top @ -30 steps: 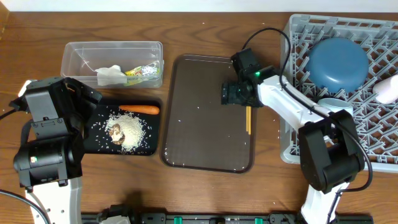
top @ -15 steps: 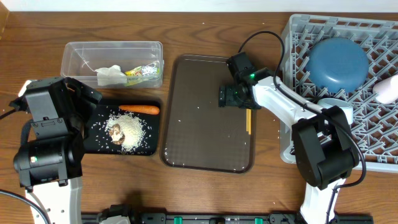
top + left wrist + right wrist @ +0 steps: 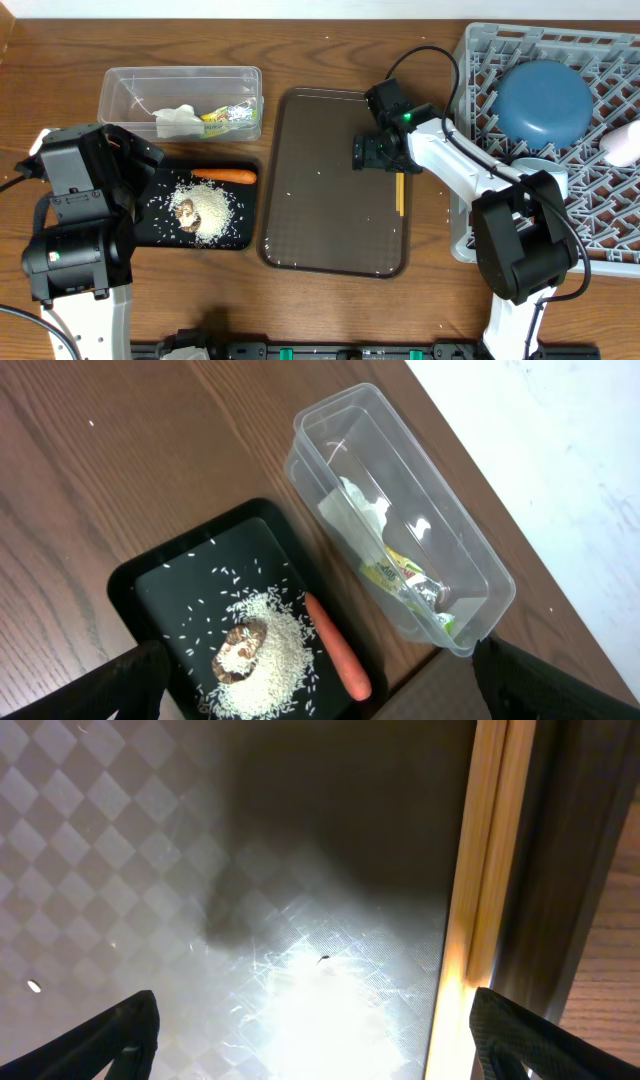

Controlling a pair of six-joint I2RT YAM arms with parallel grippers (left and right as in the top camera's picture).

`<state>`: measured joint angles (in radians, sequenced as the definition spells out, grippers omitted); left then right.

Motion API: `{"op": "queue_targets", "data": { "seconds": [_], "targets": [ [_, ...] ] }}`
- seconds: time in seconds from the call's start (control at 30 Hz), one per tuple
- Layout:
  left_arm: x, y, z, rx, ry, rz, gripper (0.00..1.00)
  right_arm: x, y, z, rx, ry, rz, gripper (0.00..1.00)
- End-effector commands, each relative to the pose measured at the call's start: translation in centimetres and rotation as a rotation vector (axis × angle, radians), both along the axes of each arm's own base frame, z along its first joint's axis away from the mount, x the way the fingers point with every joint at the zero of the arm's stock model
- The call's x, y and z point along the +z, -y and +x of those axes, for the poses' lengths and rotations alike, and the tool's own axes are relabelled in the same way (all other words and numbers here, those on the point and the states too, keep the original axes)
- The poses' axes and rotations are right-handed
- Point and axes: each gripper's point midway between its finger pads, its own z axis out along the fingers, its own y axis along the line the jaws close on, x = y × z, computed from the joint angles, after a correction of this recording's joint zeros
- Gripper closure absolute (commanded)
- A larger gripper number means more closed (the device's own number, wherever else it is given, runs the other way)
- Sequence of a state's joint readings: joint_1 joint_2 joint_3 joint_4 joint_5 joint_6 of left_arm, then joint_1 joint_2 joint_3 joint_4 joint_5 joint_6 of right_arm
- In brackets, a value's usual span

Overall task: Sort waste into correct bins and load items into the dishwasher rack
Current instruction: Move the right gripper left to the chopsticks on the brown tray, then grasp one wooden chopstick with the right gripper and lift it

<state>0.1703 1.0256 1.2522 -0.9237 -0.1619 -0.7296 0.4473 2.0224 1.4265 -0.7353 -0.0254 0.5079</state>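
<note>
Right fingers (image 3: 120, 1035) spread wide, nothing held; chopsticks (image 3: 492, 850) lie just inside one finger on brown tray (image 3: 150, 840), contact unclear. Left fingers (image 3: 120, 685) wide too; rice (image 3: 278, 652) and carrot (image 3: 338, 658) between them.

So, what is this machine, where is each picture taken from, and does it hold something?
A robot's left arm and right arm stand at a table. One picture looks down from above; the others come from a camera on each wrist. The left hand and right hand are open, holding nothing. The right hand hangs over the brown tray beside the chopsticks. In the black tray lie rice and a carrot, in the clear tub a wrapper, in the grey rack a blue bowl.
</note>
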Motion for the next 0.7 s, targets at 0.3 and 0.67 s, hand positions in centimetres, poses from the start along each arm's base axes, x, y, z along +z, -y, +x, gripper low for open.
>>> {"op": "queue_targets", "data": {
  "seconds": [0.3,0.67],
  "targets": [
    [-0.15,-0.39,-0.19,0.017,-0.009,0.008,0.02,-1.04,0.38,0.47,-0.001,-0.005,-0.031,0.07],
    [-0.16,-0.39,-0.18,0.017,-0.009,0.008,0.02,-1.2,0.25,0.52,0.001,-0.003,-0.03,0.07]
  ]
}}
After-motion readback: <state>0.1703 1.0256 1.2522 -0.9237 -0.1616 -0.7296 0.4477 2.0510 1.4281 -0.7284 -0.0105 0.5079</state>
